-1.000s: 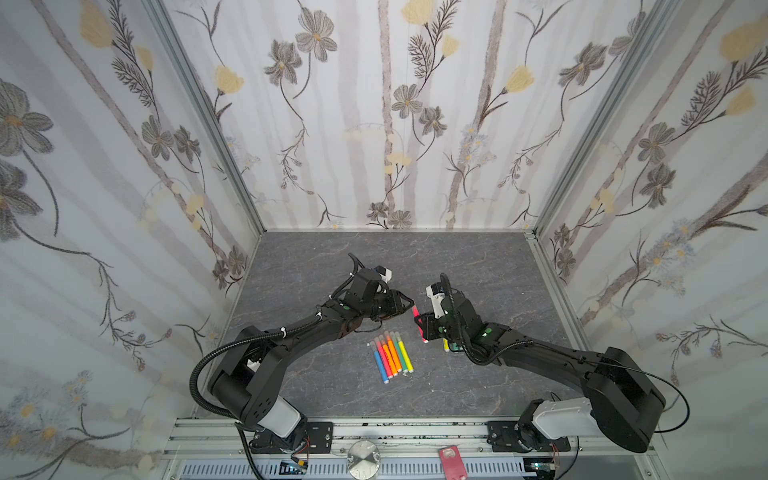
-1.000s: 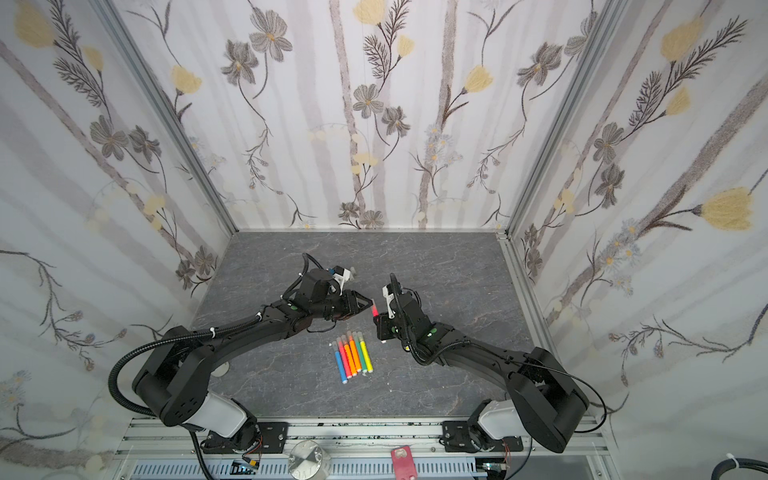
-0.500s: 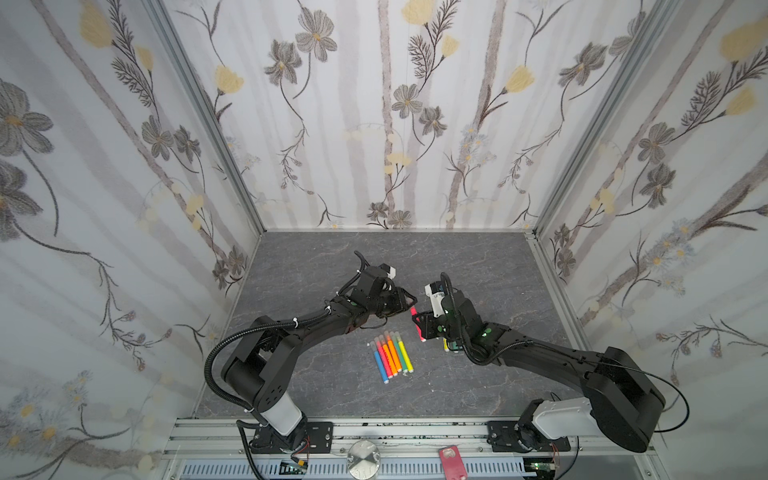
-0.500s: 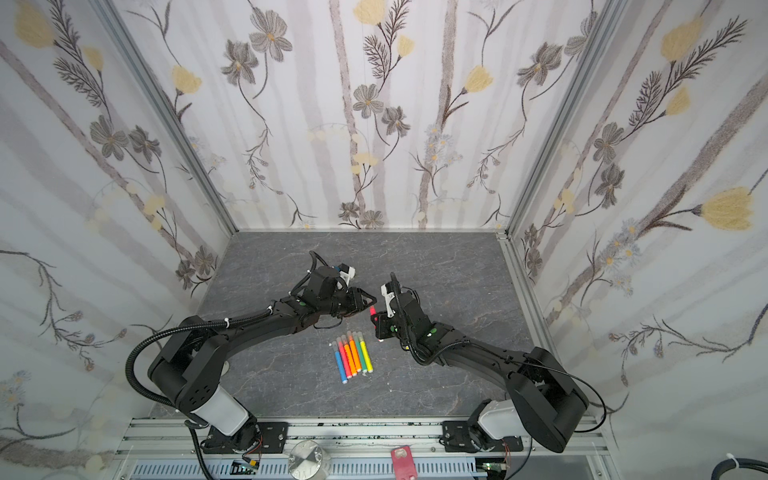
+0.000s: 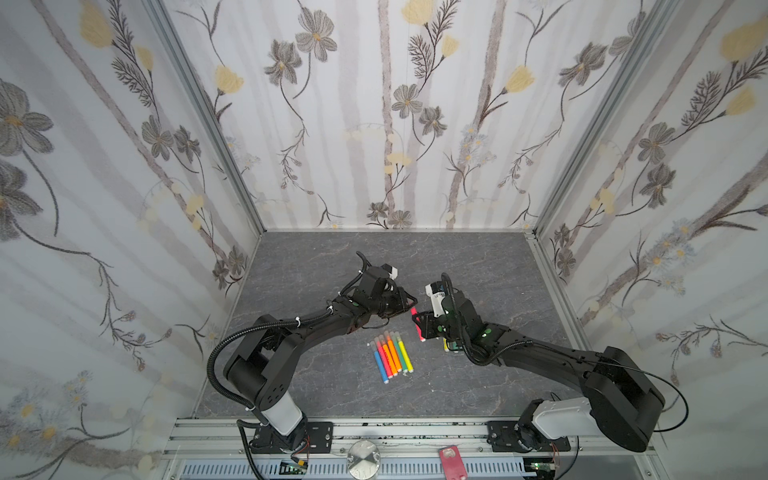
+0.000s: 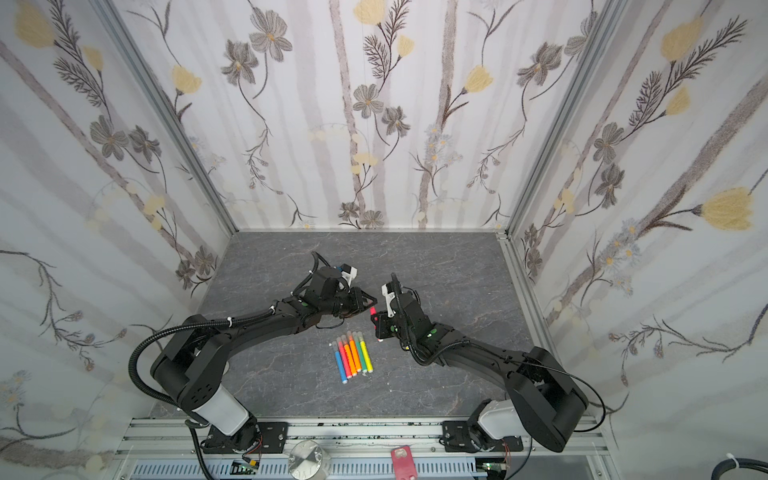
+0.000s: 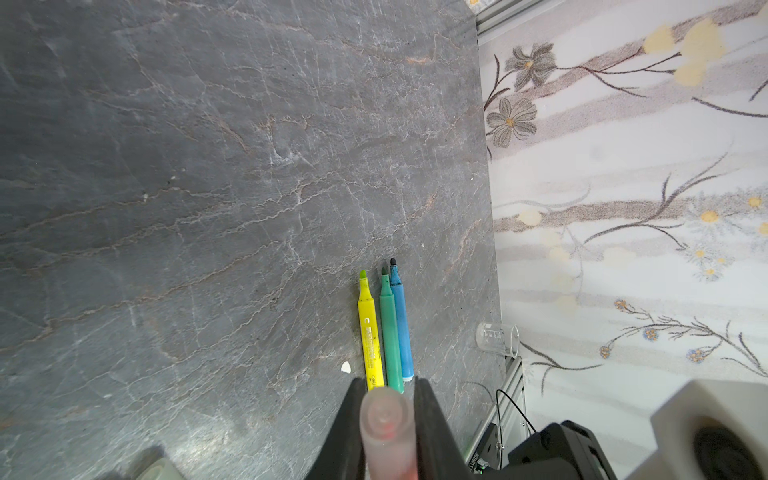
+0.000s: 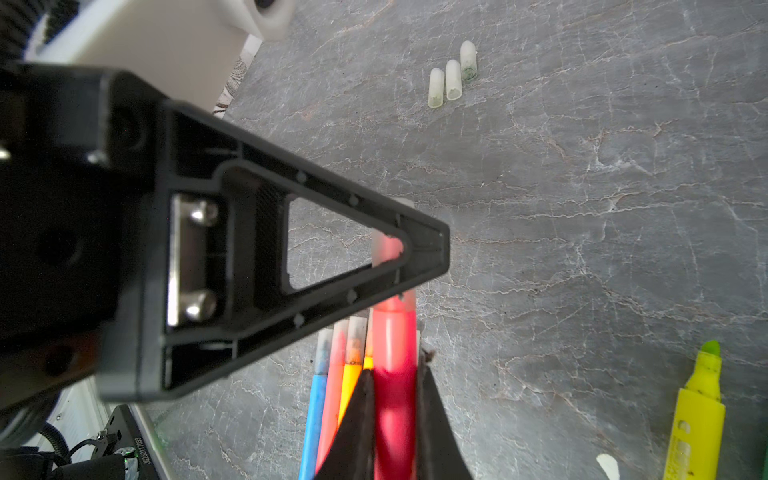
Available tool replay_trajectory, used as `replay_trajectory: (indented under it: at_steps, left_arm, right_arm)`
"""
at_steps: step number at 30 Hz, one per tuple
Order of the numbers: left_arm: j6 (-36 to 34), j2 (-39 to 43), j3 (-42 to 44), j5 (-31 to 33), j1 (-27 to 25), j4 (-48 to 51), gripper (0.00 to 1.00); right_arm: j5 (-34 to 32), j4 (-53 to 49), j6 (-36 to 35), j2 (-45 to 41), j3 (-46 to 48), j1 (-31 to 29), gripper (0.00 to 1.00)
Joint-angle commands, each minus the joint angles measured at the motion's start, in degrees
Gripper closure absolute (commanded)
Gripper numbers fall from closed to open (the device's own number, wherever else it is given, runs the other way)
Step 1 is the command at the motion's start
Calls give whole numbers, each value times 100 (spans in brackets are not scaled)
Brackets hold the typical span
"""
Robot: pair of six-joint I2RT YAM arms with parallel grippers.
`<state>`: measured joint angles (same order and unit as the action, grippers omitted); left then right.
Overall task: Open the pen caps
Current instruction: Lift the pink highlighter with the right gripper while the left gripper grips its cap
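both top views: your black left gripper [image 5: 410, 300] has narrowed onto the tip of the raised bright pink marker pen [image 5: 420, 332], whose barrel the black right gripper [image 5: 416, 319] pinches, so the pull-off looks set. the row of capped coloured pens [image 5: 390, 358] lies near, below; the grey stone tabletop [image 5: 457, 257] behind is open.
left wrist: the jaws squeeze the translucent frosted cap [image 7: 386, 419].
right wrist: three loose translucent caps [image 8: 453, 75] lie close together.

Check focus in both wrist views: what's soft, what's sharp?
Left wrist view: the frosted translucent cap between the jaws is blurred; the yellow, green and blue uncapped pens are sharp. Right wrist view: the pink pen barrel is soft; three loose translucent caps are crisp.
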<state>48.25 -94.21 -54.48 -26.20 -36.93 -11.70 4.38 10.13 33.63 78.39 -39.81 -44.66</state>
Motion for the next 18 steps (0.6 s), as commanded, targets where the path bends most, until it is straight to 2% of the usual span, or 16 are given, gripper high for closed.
replay_trajectory:
  at_steps: [1, 6, 11, 15, 18]
  left_arm:
    - [70, -12, -36, -71, -8, -244, 82]
    - [111, -28, -46, -108, -18, -278, 83]
    - [166, -22, -27, -166, -34, -358, 92]
    - [189, -14, -56, -175, -39, -341, 100]
    - [289, -50, -133, -177, -36, -288, 100]
  right_arm:
    - [-16, 219, 64, 5, 41, 10, 94]
    - [-60, 301, 100, -25, 114, 39, 94]
    - [-45, 340, 116, 13, 148, 61, 92]
    - [-33, 406, 122, 19, 188, 62, 75]
    - [-9, 685, 118, -42, 347, 62, 65]
